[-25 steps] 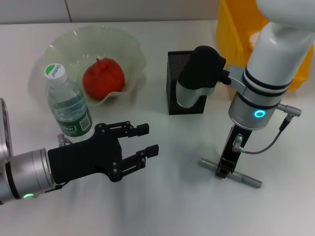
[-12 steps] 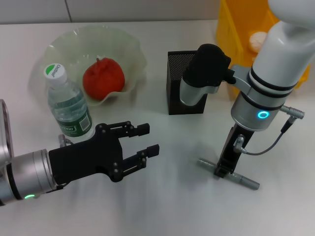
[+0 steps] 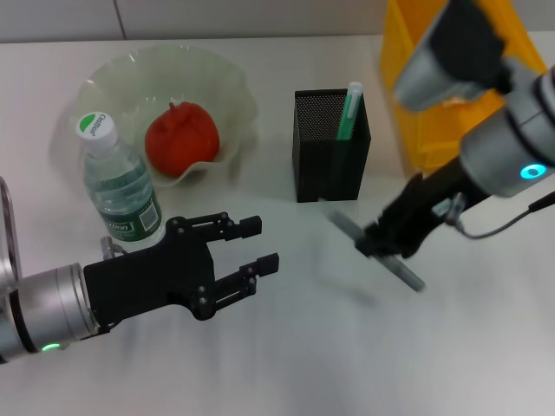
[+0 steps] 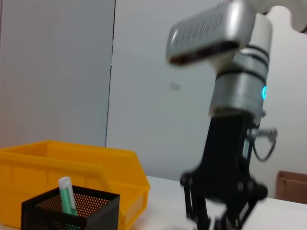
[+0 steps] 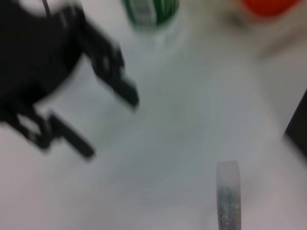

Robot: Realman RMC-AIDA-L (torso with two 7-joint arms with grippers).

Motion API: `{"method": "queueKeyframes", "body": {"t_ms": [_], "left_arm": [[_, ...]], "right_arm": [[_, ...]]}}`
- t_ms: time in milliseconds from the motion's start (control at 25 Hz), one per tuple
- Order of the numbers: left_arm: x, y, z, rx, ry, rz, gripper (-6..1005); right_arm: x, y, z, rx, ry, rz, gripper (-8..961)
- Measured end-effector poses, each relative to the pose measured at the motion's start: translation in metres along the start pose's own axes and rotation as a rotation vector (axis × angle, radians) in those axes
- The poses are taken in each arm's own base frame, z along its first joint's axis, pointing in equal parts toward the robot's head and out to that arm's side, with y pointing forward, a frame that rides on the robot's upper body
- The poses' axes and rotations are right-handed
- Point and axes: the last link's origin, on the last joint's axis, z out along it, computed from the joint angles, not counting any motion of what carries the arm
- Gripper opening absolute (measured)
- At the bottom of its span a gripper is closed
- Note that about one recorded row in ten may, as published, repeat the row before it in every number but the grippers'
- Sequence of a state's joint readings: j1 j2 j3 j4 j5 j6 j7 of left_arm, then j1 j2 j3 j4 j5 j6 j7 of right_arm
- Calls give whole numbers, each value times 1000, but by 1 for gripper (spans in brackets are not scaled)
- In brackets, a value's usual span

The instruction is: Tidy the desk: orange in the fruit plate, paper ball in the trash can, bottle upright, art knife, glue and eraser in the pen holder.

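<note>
— On the right side of the desk (image 3: 286, 364), what is the right gripper (image 3: 388, 238) doing?

— It hangs just in front of the pen holder (image 3: 331, 159), a bit to its right, with its fingers clamped on the art knife (image 3: 377, 252). The knife is a thin grey bar, tilted and lifted off the desk, its shadow lying on the surface beneath. The right wrist view shows one grey end of it jutting out over the white desk.

— And the pen holder itself?

— Upright near the middle of the desk, with a green glue stick (image 3: 349, 113) standing in its back right corner. The left wrist view shows the same green stick poking above the mesh rim.

— Where are the other things?

— The orange (image 3: 181, 136) sits in the fruit plate (image 3: 227, 82) at the far left. The bottle (image 3: 120, 187) stands upright just in front of the plate, white cap on top. The trash can (image 3: 414, 95) is at the far right, behind the right arm, near the pen holder. I cannot make out the paper ball or the eraser.

— And the left gripper (image 3: 257, 245)?

— Low over the desk at the front left, just beside the bottle, its black fingers spread apart and holding nothing, pointing toward the middle of the desk.
</note>
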State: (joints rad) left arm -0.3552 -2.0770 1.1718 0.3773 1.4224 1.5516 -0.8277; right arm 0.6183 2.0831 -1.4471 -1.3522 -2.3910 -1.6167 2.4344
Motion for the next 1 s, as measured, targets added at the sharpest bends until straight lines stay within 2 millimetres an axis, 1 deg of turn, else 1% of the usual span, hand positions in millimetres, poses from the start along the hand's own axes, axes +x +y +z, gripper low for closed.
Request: {"method": "queueKeyframes", "body": {"t_ms": [120,160,200,320,360,400,560,600,680,760,800,960,1000], "left_arm": [[0,0,0,2,2,0,482],[0,0,0,2,3,0,482],[0,0,0,2,3,0,482],[0,0,0,2,3,1,483],[0,0,0,2,3,0,483],[0,0,0,2,3,0,483],[1,0,0,0,3,2,483],[1,0,0,0,3,2,483],[1,-1,0,-1,4,3,483],[2,-1,0,-3,6,4,483],[2,-1,0,-3,6,4,483],[2,-1,0,-4,6,4,483],[2,-1,0,-4,6,4,483]], "right_arm": [[4,-1,-20,-20,-189,-8,147],[8,-5,-33,-40,-324,0,147],[8,-5,-33,-40,-324,0,147],[19,-18,-48,-58,-543,35,147],[29,-27,-52,-73,-672,43,147],[29,-27,-52,-73,-672,43,146],[53,-46,-51,-64,-909,61,146],[53,-46,-51,-64,-909,61,146],[58,-49,-47,-59,-977,58,146],[62,-50,-39,-31,-1054,10,146],[62,-50,-39,-31,-1054,10,146],[61,-53,-25,43,-1167,-50,146],[61,-53,-25,43,-1167,-50,146]]}}
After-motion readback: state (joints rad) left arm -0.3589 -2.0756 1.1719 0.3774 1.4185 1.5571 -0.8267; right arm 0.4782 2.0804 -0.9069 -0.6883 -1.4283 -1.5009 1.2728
